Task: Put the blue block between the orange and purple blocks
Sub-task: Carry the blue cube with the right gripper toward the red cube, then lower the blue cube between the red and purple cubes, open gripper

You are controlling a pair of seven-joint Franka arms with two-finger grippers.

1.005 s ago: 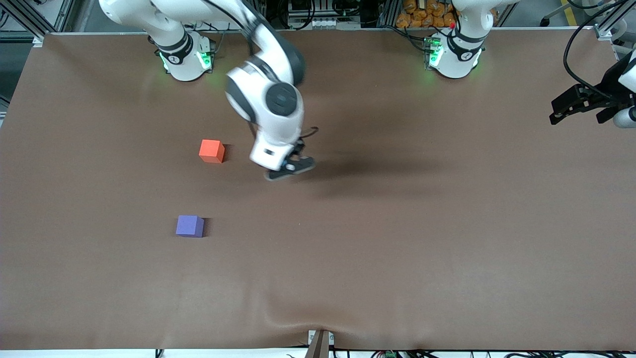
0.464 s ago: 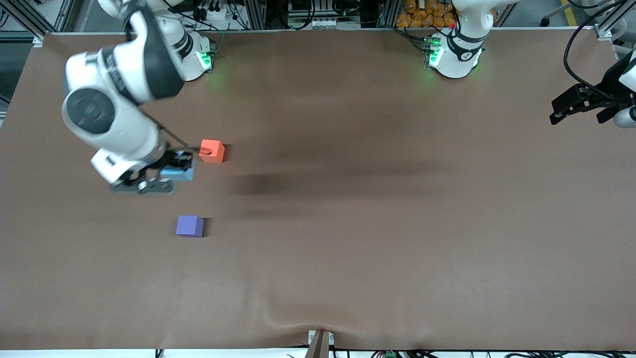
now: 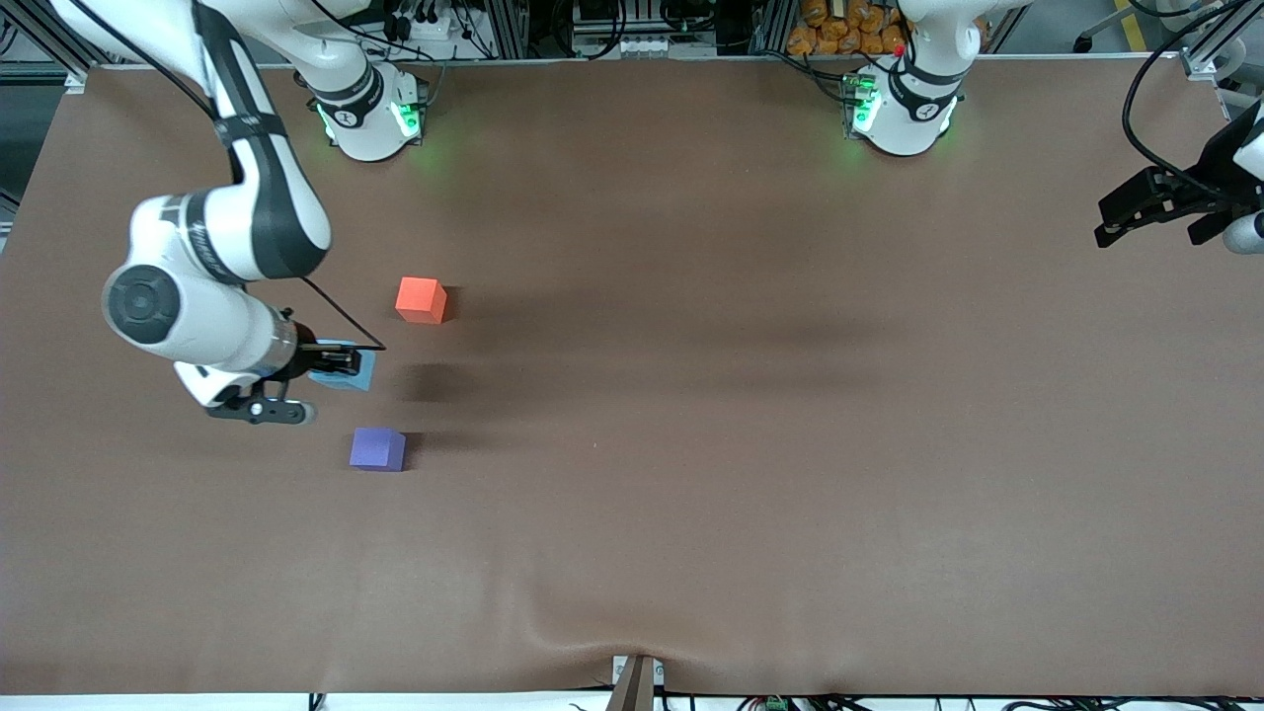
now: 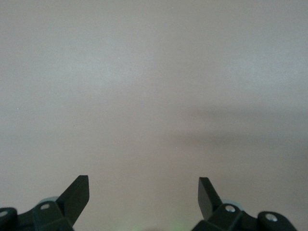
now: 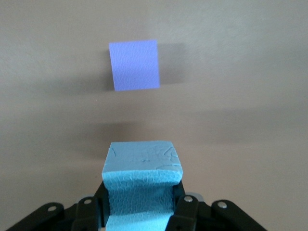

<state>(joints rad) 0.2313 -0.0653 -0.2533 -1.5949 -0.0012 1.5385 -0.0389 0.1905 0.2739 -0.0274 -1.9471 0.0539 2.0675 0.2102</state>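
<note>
My right gripper [image 3: 341, 367] is shut on the blue block [image 3: 357, 371], squeezing its sides, and holds it above the table over the gap between the orange block [image 3: 420, 299] and the purple block [image 3: 377, 448]. In the right wrist view the blue block [image 5: 142, 180] sits between the jaws with the purple block [image 5: 134, 64] ahead of it on the table. My left gripper [image 3: 1150, 212] is open and empty, waiting over the table edge at the left arm's end; its fingertips [image 4: 79, 191] show bare table between them.
The brown table [image 3: 750, 415] carries only the blocks. A ripple in the cover and a small bracket [image 3: 634, 681] sit at the edge nearest the front camera.
My right arm swung from the table's middle toward the right arm's end with the blue block, then carried it toward the spot between the orange and purple blocks. The left arm has not moved.
</note>
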